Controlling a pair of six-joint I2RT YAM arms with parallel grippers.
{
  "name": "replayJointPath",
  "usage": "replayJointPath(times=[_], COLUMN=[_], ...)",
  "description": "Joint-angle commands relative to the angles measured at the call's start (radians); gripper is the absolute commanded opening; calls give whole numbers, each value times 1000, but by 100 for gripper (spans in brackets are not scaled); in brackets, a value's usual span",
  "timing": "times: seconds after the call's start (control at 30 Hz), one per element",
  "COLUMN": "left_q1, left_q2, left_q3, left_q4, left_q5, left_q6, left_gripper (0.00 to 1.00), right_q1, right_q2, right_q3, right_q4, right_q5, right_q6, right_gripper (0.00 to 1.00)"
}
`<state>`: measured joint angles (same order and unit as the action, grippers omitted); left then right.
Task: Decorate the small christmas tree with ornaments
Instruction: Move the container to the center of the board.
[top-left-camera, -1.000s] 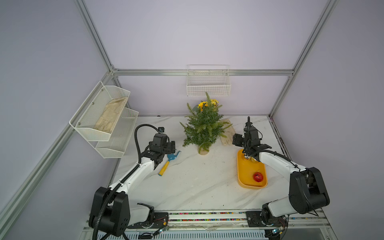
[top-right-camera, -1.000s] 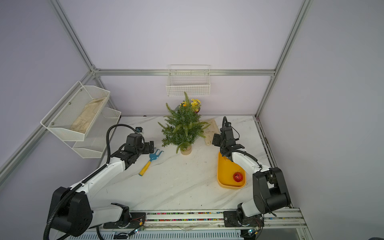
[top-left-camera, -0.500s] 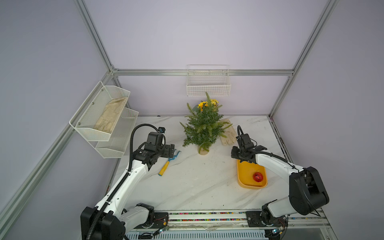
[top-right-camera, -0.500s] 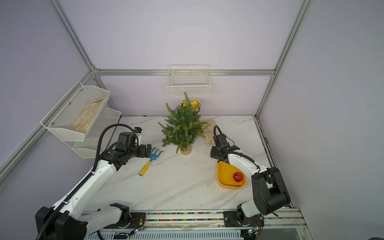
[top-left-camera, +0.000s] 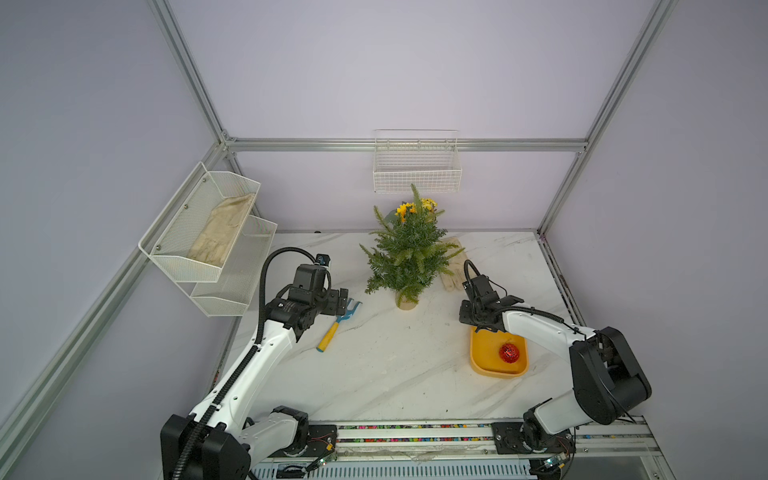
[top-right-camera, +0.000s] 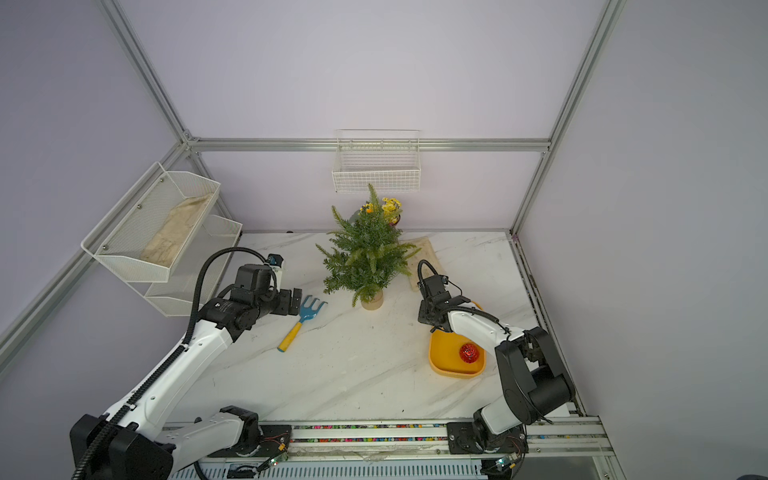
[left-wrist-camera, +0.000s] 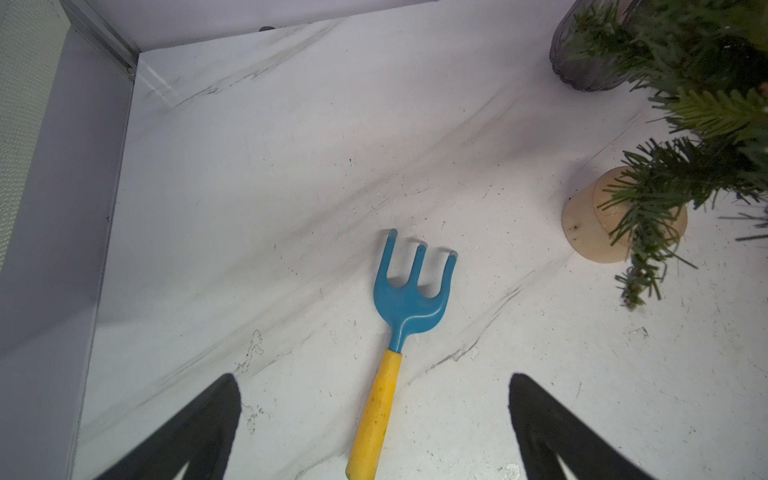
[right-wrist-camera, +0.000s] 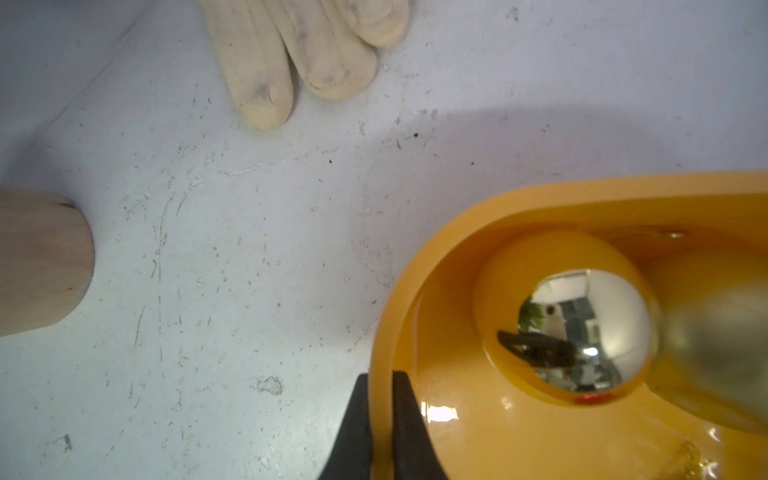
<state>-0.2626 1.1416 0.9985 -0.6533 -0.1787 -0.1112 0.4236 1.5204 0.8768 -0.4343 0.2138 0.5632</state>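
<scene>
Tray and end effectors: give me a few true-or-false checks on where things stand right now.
1. The right end effector is shut on the rim of the tray. True.
2. The left end effector holds the rake. False: it is open, and the rake lies on the table.
3. The red ornament hangs on the tree. False: it lies in the tray.
4. A silver ornament sits in the tray. True.
</scene>
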Motion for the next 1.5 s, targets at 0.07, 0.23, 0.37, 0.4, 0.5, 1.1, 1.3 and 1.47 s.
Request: replayJointPath(times=[0.07,0.23,0.37,0.4,0.5,1.1,1.3,1.47], left_q1=[3,4,3,4,4,4,3,4], left_q2=[-30,-33,-34,-34,-37,-43,-39,-34], left_q3=[-20,-21,-21,-21,-21,-34,-34,-35], left_q4=[22,24,25,25,26,30,32,32], left_q5=[3,9,9,8,5,23,30,31], left_q6=[15,15,15,16,15,13,11,11], left_gripper=[100,100,100,100,100,100,100,100], right_q1=[94,219,327,358,440,691,699,701], right_q2=[-42,-88,-89,-80,-58,46,60,75], right_q3=[0,-9,3,11,34,49,13,8], right_q4=[-24,-13,31,35,44,160,154,121], right_q5=[-52,-130,-203,-200,-196,-364,-360,-394], right_q6=[43,-38,-146,-174,-274,-947,-1049,-1054], right_gripper=[2,4,5,5,5,3,3,3])
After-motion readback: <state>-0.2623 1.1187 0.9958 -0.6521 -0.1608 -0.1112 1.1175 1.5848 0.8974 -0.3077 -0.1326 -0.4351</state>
